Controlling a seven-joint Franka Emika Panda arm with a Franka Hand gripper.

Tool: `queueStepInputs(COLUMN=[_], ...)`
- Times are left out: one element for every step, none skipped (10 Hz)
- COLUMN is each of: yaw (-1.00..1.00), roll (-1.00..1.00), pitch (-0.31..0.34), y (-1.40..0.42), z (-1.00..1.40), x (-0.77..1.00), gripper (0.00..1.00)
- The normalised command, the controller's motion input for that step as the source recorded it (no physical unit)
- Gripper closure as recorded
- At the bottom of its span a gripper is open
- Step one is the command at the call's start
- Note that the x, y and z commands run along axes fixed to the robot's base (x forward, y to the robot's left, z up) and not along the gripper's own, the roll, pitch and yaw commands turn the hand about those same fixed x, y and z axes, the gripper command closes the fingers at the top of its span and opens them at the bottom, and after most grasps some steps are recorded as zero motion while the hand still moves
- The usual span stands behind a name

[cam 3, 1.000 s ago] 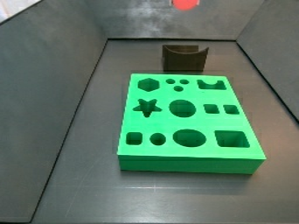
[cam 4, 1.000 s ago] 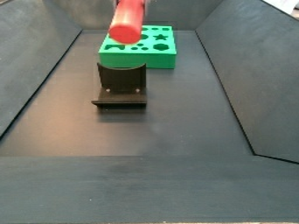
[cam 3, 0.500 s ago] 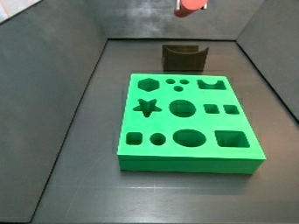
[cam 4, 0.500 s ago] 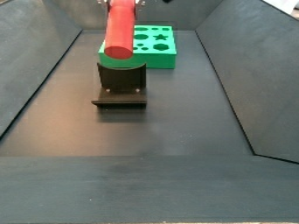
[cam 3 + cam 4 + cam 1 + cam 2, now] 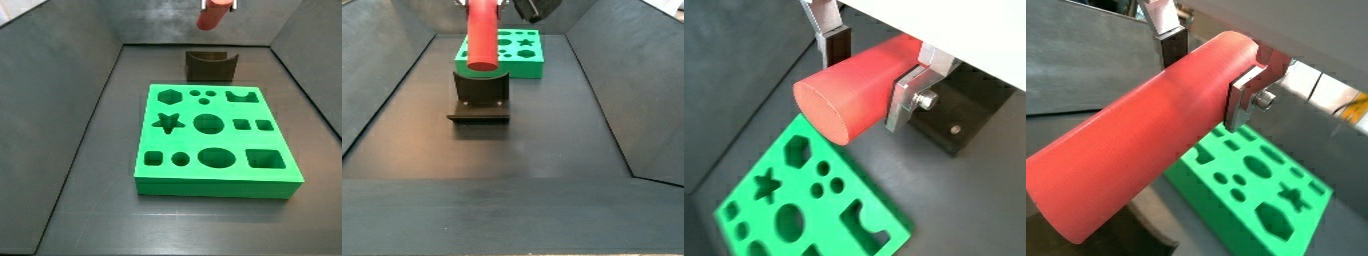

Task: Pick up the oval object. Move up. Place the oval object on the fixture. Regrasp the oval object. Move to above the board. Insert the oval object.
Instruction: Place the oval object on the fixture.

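Now the end effector (image 5: 871,62) has lowered the oval object (image 5: 481,35) toward the fixture (image 5: 480,97).

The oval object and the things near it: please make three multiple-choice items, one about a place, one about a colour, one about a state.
1. Where is the oval object?
A. In the air above the fixture
B. Lying flat on the board
C. On the floor beside the board

2. What colour is the board?
A. Blue
B. Bright green
C. Yellow

3. What is the state of the gripper?
A. Open and empty
B. Shut on the fixture
C. Shut on the oval object

Answers:
1. A: in a side view the peg hangs upright with its lower end over the dark notched block, and whether it touches the block cannot be told.
2. B: both side views show a bright green slab with shaped holes.
3. C: in both wrist views the silver fingers press the red-orange peg from two sides.
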Motion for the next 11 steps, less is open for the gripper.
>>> queueStepInputs(yaw=[-0.17,-0.20,-0.21,-0.21,-0.20,-0.18,-0.18,-0.15,-0.13,-0.10,-0.06], roll=[-1.00,-0.85,-0.73,-0.49,-0.33,-0.21,-0.26,-0.25,-0.23,-0.18,-0.13], pitch=[0.185,0.156,0.132,0.088,0.056,0.012,-0.021,-0.051,-0.061,-0.062,-0.073], y=[0.04,0.05,0.05,0.05,0.04,0.03,0.02,0.03,0.03,0.04,0.04], z=[-0.02,-0.02,-0.02,-0.02,-0.02,0.00,-1.00,-1.00,-1.00,-1.00,-1.00], x=[0.08,0.09,0.09,0.09,0.09,0.07,0.09,0.09,0.10,0.11,0.12], gripper=[1.00,1.00,1.00,1.00,1.00,1.00,1.00,1.00,1.00,1.00,1.00])
